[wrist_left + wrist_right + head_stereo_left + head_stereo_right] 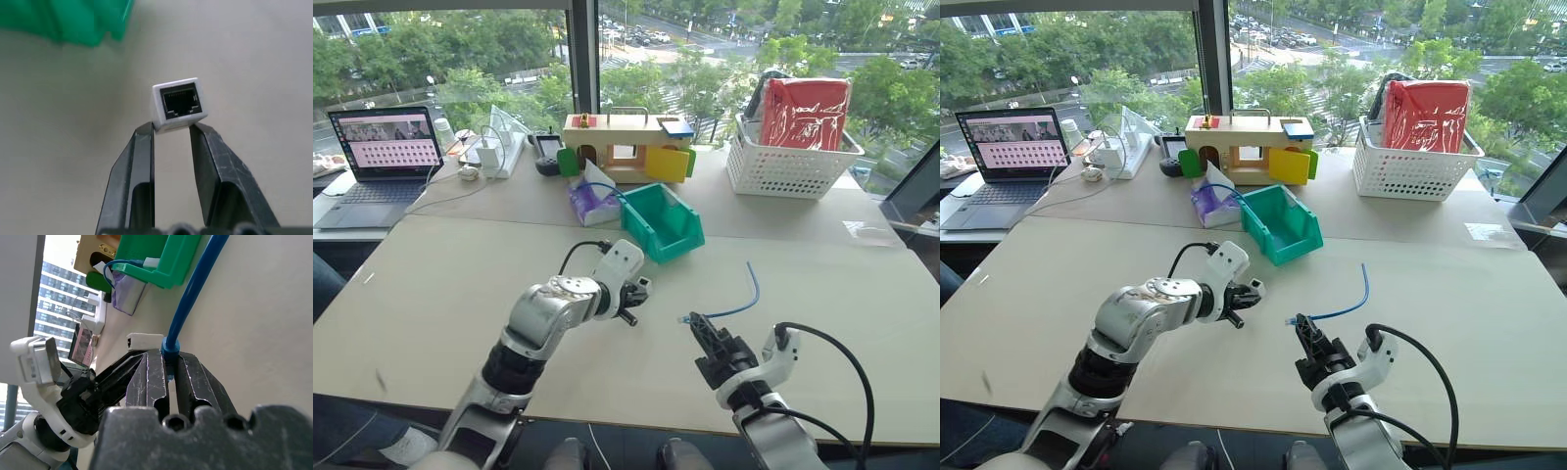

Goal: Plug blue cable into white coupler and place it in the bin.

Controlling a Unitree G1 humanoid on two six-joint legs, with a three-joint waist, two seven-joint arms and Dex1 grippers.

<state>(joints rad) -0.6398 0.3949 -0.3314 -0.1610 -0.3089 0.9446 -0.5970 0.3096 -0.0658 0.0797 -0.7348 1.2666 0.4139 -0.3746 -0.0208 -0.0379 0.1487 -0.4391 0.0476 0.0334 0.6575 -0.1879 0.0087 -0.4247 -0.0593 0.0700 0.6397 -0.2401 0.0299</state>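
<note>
Left wrist view showed the left gripper (172, 128) pinching the tiny white boxy plastic coupler (178, 103) at its fingertips; the right gripper (167, 363) clamped the thin bright blue cable (193, 289) behind its plug, the teal-green plastic bin (663, 221) beyond both.

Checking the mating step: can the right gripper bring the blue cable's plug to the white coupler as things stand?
Probably yes. The right gripper holds the blue cable near its plug, the left gripper holds the white coupler, and bare table lies between them.

White coupler (178, 104): tiny boxy block, dark socket facing outward, raised above table, left of centre. Blue cable (745, 297): thin cord, plug end lifted near right, rest curving away over table. Bin (662, 221): teal-green, far centre, open front.
</note>
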